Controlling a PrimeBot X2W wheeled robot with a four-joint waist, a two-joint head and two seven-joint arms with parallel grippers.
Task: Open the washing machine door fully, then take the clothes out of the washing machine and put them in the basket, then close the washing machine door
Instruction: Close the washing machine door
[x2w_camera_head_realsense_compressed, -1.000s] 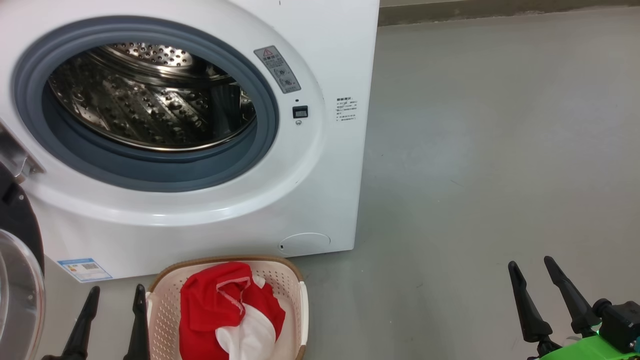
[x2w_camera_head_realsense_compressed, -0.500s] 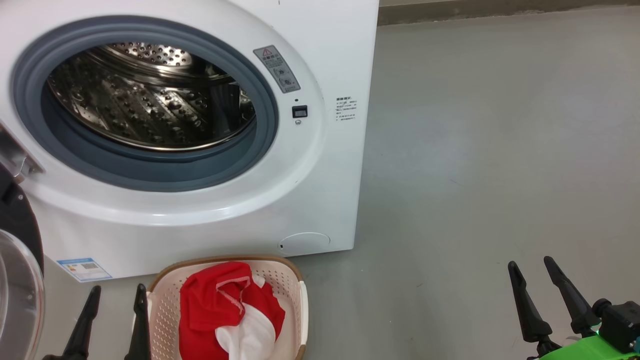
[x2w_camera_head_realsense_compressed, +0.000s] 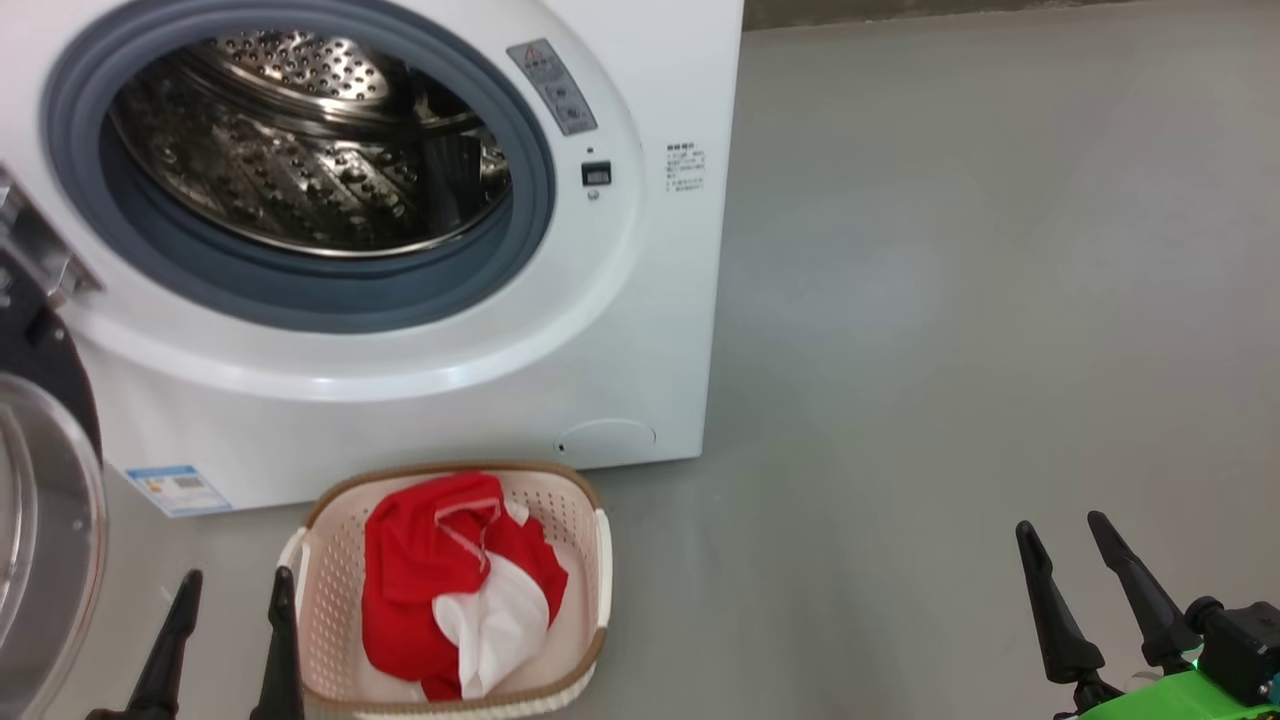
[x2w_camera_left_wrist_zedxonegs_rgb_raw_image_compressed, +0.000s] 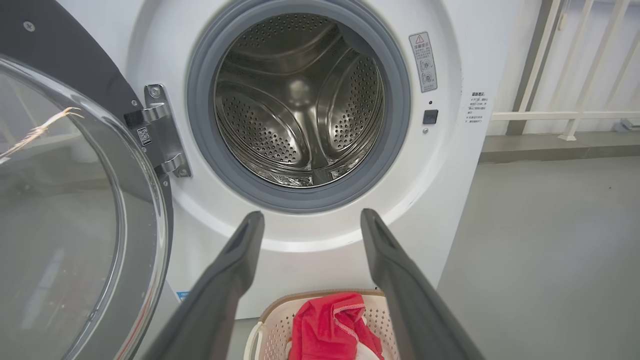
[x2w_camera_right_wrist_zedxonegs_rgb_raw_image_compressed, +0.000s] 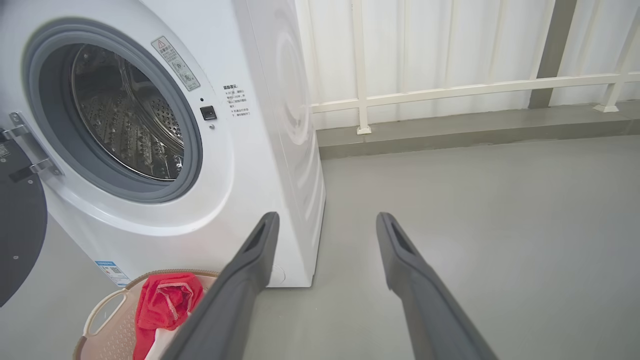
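The left claw (x2w_camera_head_realsense_compressed: 236, 573) is spread wide open and holds nothing; its two long dark fingers stick up just beside the basket (x2w_camera_head_realsense_compressed: 330, 600), on its left side; the right claw (x2w_camera_head_realsense_compressed: 1059, 522) is wide open and empty too, well apart from the basket, over the bare grey floor (x2w_camera_head_realsense_compressed: 950, 300). Both claws sit in the same spots in the head view as before; everything else has slid up the picture a bit, so the camera has moved, not the things; now the basket's front rim shows as well. The basket is cream plastic with lots of little holes and a brown woven-look rim; the clothes (x2w_camera_head_realsense_compressed: 430, 570) lie inside it in a soft heap, bright red with a white part. Behind the basket stands the washing machine (x2w_camera_head_realsense_compressed: 400, 420), a big smooth white box; its grey rubber ring (x2w_camera_head_realsense_compressed: 300, 300) goes round a shiny steel drum (x2w_camera_head_realsense_compressed: 300, 150) dotted with small holes. The washing machine door (x2w_camera_head_realsense_compressed: 40, 520) hangs open on the left, with a black rim and clear bulging glass. The left wrist view looks straight into the drum and shows the metal hinge (x2w_camera_left_wrist_zedxonegs_rgb_raw_image_compressed: 160, 130); the right wrist view shows the machine's flat side and a white railing (x2w_camera_right_wrist_zedxonegs_rgb_raw_image_compressed: 358, 75) behind it.
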